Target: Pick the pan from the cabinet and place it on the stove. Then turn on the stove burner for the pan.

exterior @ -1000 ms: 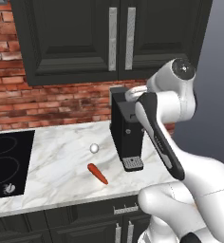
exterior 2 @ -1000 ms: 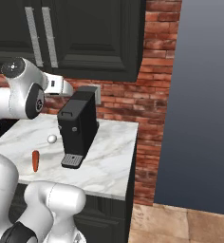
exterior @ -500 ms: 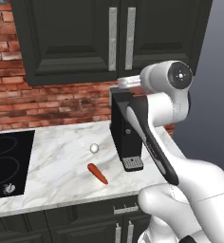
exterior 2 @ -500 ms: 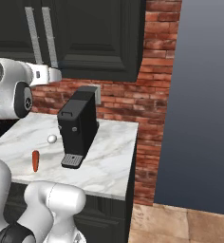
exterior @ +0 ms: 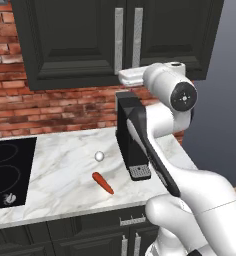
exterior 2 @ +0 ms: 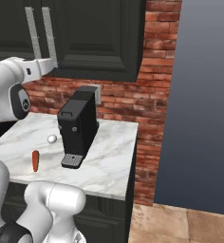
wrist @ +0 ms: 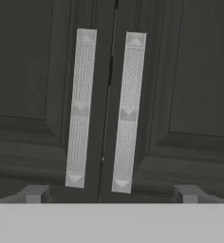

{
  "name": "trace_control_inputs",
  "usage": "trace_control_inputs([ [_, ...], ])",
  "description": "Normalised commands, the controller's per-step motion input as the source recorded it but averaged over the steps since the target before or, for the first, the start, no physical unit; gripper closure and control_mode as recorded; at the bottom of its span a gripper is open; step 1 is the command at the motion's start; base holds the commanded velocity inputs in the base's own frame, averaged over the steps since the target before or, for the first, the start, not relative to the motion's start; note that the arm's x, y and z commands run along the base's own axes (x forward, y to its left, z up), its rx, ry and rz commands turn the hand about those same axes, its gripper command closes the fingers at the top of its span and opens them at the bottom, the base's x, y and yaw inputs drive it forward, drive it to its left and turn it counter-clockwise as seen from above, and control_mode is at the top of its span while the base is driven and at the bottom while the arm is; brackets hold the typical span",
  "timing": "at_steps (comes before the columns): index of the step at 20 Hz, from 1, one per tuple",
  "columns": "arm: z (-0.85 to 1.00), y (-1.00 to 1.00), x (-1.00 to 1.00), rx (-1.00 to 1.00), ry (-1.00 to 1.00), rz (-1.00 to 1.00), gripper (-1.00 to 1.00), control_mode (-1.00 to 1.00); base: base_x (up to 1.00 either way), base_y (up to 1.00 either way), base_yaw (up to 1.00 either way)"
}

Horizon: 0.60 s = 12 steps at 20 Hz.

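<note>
Swinging up from the coffee machine's level, the arm has lifted its hand toward the foot of the cabinet (exterior: pixel 115 40), where a second ago it hung lower, beside the machine's top.

From the left base view, the gripper (exterior: pixel 124 76) points at the bottom ends of the two bar handles (exterior: pixel 127 37), just below the closed doors. Below the cabinet sit the coffee machine (exterior: pixel 131 137), a small white ball (exterior: pixel 99 156) and a carrot (exterior: pixel 103 182) on the marble counter (exterior: pixel 55 170), with the stove (exterior: pixel 7 170) at the counter's far left.

From the right base view, the gripper (exterior 2: pixel 51 65) sits just under the handles (exterior 2: pixel 42 33), well above the coffee machine (exterior 2: pixel 78 126).

In the hand view, the fingertips (wrist: pixel 34 193) stand wide apart and empty, straddling the lower ends of both handles (wrist: pixel 104 109), the door seam between them.

The pan is presumably behind the shut doors; it cannot be seen. Centred on the seam as it is, the hand could close on both handles together, or slip off their low ends, and fail to open a door.
</note>
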Motion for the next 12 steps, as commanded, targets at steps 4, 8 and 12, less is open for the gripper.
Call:
trace_control_inputs([
  [4, 0.27, 0.0, 0.0, 0.0, -0.22, 0.0, -1.0, -1.0, 0.0, 0.0, 0.0],
  [8, 0.16, 0.0, 0.14, 0.0, -0.12, 0.0, -1.0, -1.0, 0.0, 0.0, 0.0],
  [12, 0.14, 0.0, 0.36, 0.0, -0.02, -0.01, -1.0, -1.0, 0.0, 0.0, 0.0],
])
